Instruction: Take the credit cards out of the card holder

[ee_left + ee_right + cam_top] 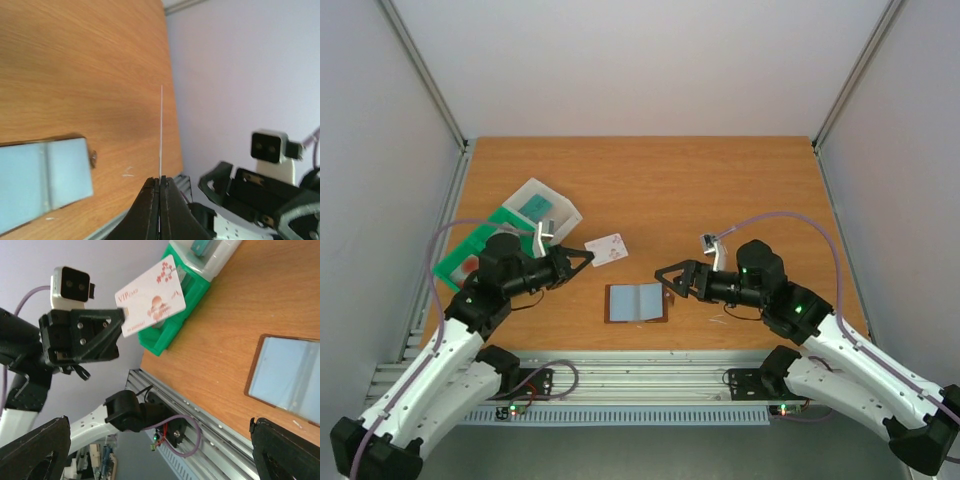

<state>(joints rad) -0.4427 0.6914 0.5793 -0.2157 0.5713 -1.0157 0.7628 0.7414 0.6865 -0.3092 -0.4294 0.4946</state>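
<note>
On the table (720, 180) — card holder (636, 302) open, grey-blue inside.

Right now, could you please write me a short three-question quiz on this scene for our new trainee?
1. True or false: the left gripper is shut on the VIP card.
2. The card holder is: A, lying open on the table; B, folded shut; C, lifted off the table.
3. Which gripper stands open with nothing in it?
Key: 1 true; 2 A; 3 the right gripper.
</note>
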